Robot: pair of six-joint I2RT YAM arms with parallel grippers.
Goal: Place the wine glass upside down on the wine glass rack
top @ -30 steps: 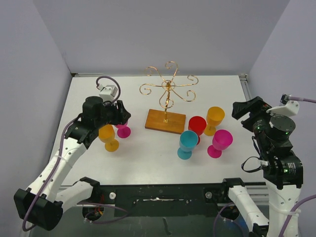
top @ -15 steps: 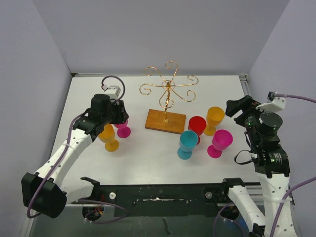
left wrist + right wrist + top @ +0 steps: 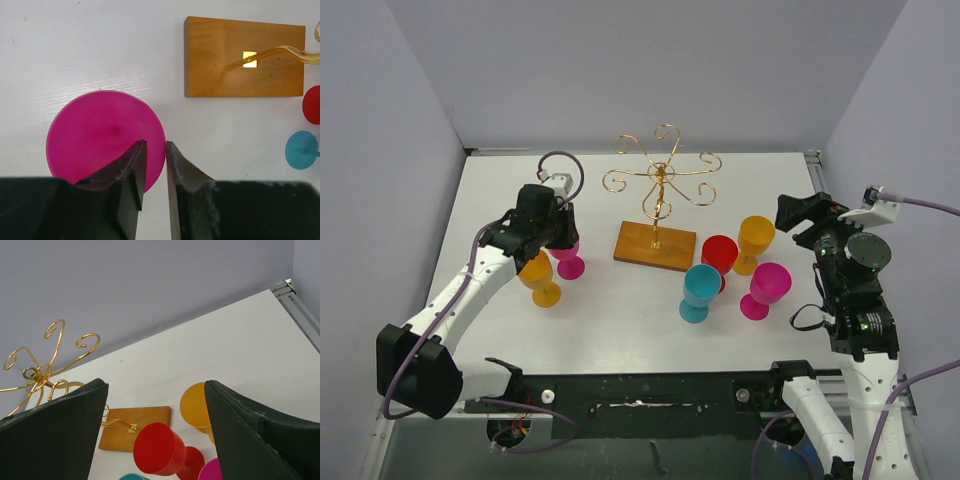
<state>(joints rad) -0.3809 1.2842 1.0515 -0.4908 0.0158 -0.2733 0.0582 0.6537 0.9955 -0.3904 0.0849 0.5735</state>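
The wine glass rack [image 3: 660, 180] is a gold wire stand on a wooden base [image 3: 655, 244], at the middle back of the table. Its base [image 3: 244, 56] also shows in the left wrist view. A magenta wine glass [image 3: 570, 265] stands upright left of the base. My left gripper [image 3: 563, 232] points down over it. In the left wrist view the left gripper [image 3: 155, 142] straddles the glass's rim [image 3: 100, 130], one finger over the bowl and one outside. A narrow gap still shows. My right gripper [image 3: 800, 213] hangs wide open at the right, holding nothing [image 3: 156, 383].
An orange glass [image 3: 540, 275] stands just left of the magenta one, under the left arm. Right of the base stand a red glass [image 3: 719, 252], a yellow-orange glass [image 3: 755, 238], a blue glass [image 3: 700, 288] and another magenta glass [image 3: 767, 285].
My left arm has moved down over the magenta glass and its jaws have narrowed around the rim. The right arm has turned and moved slightly back, still open.
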